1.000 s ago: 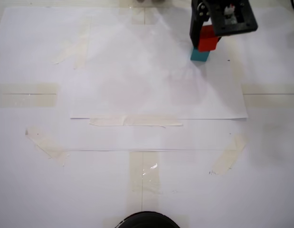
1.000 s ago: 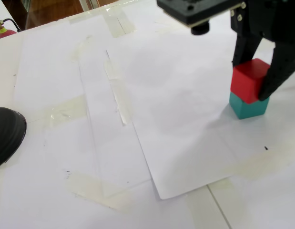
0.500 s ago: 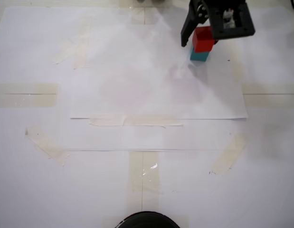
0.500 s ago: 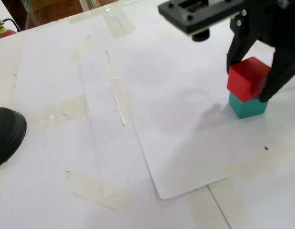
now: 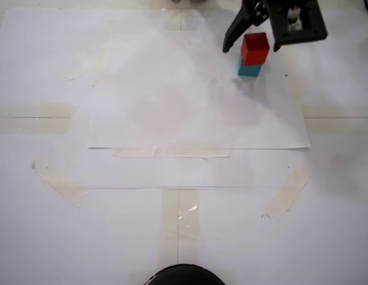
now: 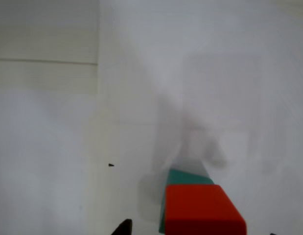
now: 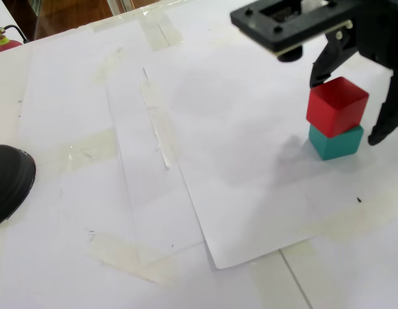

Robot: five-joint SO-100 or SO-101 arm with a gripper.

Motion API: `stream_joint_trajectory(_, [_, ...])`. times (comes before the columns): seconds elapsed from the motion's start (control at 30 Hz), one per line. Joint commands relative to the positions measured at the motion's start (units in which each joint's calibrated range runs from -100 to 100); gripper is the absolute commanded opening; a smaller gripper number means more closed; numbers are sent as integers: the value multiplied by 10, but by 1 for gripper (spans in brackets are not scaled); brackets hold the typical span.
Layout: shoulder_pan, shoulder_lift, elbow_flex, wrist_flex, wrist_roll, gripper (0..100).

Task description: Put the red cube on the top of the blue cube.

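In a fixed view from above, your gripper (image 5: 251, 43) stands spread wide, one finger on each side of the red cube (image 5: 254, 48) with a clear gap both ways; the red cube sits on the blue cube (image 5: 249, 69), of which only a teal strip shows below it. Half a second ago the fingers were nearer the red cube; now they have parted and the stack stands alone. In the wrist view the red cube (image 6: 202, 214) lies directly ahead of and below the camera, the blue cube (image 6: 186, 178) showing past its far edge, and only a dark finger tip enters at the bottom edge. In the other fixed view the gripper (image 7: 353, 106) straddles the stack, jaws wide and touching neither block; the red cube (image 7: 335, 106) rests slightly skewed on the blue cube (image 7: 335, 141). Earlier here the fingers pressed its sides. By my reading the placement is done; you have only to back clear without brushing the stack.
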Motion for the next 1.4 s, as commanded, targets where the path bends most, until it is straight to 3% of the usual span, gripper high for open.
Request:
stream_joint_trajectory(0.0, [-3, -38, -47, -1, 2, 40])
stream_joint_trajectory(0.23, [8, -75, -84, 41, 14, 40])
stream_joint_trajectory(0.43, [21, -154, -140, 141, 18, 35])
stream_joint_trajectory(0.73, [61, -422, -84, 332, 27, 18])
stream_joint_trajectory(0.83, [104, -553, -12, 402, 43, 6])
stream_joint_trajectory(0.9, [135, -618, 48, 401, 59, 0])
stream_joint_trajectory(1.1, [193, -771, 212, 397, 80, 0])
stream_joint_trajectory(1.37, [248, -883, 372, 284, 113, 0])
